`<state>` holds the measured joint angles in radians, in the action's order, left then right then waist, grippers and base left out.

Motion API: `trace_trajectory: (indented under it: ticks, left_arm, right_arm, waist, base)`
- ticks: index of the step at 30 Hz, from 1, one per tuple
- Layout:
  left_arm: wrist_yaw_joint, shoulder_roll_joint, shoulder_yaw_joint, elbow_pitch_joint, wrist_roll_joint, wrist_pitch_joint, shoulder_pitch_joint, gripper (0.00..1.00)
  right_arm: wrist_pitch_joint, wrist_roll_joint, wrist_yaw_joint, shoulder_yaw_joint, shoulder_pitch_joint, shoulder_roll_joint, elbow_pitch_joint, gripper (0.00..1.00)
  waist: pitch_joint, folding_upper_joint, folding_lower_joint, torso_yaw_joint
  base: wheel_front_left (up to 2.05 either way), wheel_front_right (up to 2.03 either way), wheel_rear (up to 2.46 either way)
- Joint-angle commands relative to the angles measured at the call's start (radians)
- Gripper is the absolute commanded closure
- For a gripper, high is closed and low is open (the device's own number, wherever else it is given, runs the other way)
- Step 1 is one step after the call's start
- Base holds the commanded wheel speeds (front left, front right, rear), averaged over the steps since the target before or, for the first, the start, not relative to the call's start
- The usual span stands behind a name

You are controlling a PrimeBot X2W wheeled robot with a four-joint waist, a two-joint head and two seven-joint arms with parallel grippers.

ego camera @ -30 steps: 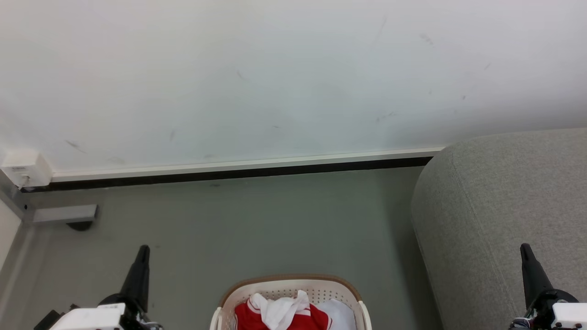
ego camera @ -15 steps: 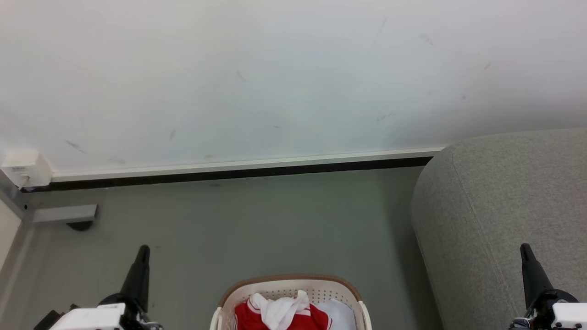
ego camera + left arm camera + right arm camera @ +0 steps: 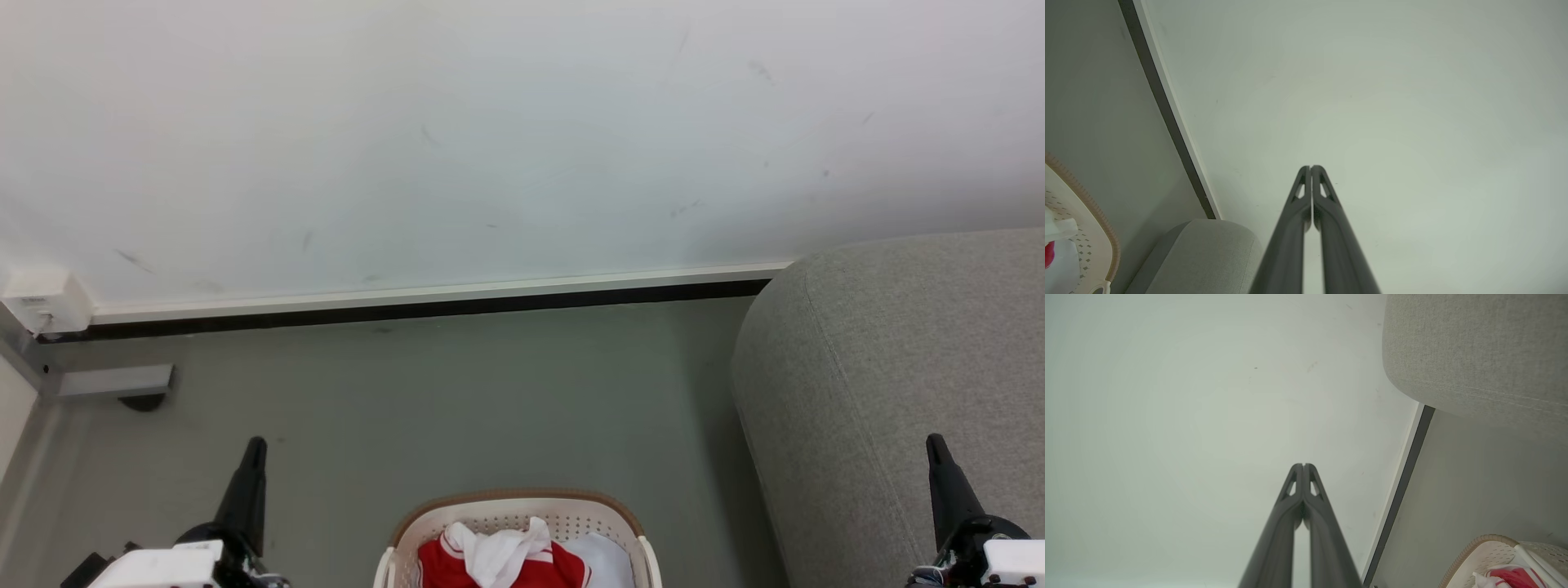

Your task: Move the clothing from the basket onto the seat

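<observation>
Nothing has moved since a second ago: left jaws and right jaws stay closed, empty, flanking the laundry basket (image 3: 506, 495) on the floor (image 3: 490, 392). Red-and-white clothing (image 3: 498, 563) lies inside. Pickup hasn't begun, I judge; next I open one, reach down, pinch fabric.

We can read no word, brand or number anywhere in these views. The one candidate is a small sticker (image 3: 34, 301) with faint dark print on the face of the cream wall box (image 3: 54, 306), which sits at the foot of the wall, ahead of the left gripper (image 3: 255, 449) and off to its left. Its print is too small for us to make out.
</observation>
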<state>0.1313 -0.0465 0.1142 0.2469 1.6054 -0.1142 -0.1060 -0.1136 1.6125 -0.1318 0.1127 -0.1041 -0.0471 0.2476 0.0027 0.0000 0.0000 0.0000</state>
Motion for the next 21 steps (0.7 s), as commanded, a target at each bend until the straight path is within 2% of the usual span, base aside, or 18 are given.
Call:
trace_trajectory:
  ticks: [1,21]
  left_arm:
    - [0.0,-0.008,0.001,-0.003,0.014,-0.003,-0.009,1.0]
    - [0.0,-0.008,0.001,-0.003,0.014,-0.003,-0.009,1.0]
  right_arm:
    - [-0.004,0.0,0.002,0.004,-0.012,-0.007,-0.005,1.0]
    - [-0.004,0.0,0.002,0.004,-0.012,-0.007,-0.005,1.0]
  waist:
    - [0.0,0.0,0.0,0.0]
    - [0.0,0.0,0.0,0.0]
  base:
    - [0.0,0.0,0.0]
    - [0.0,0.0,0.0]
